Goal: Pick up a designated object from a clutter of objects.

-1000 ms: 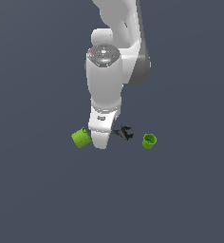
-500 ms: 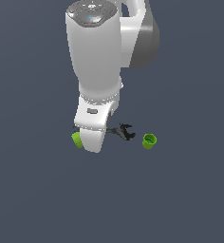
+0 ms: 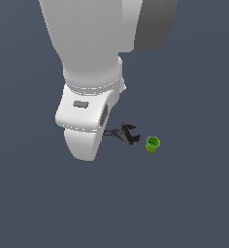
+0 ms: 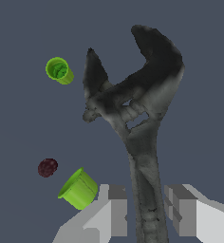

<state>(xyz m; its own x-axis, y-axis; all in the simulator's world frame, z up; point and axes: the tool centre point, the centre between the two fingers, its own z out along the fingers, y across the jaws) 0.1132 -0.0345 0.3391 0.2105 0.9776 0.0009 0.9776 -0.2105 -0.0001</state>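
Dark grey tool (image 4: 140, 142): is held up off the flat grey floor; the slim handle runs between the two fingers, the forked claw end points away from them. In the exterior view its claw end (image 3: 127, 133) shows just beside the arm's wrist housing.
Gripper (image 4: 146, 211): jaws closed, one finger on each side of the handle; the handle is gripped.
Near green cup (image 4: 79, 189): on its side, just beside one fingertip (image 4: 115, 209).
Dark red ball (image 4: 47, 167): close to that cup, apart from it.
Far green cup (image 4: 59, 70): beyond the claw end, well apart from the rest; seen in the exterior view (image 3: 153, 144) to the right of the tool.
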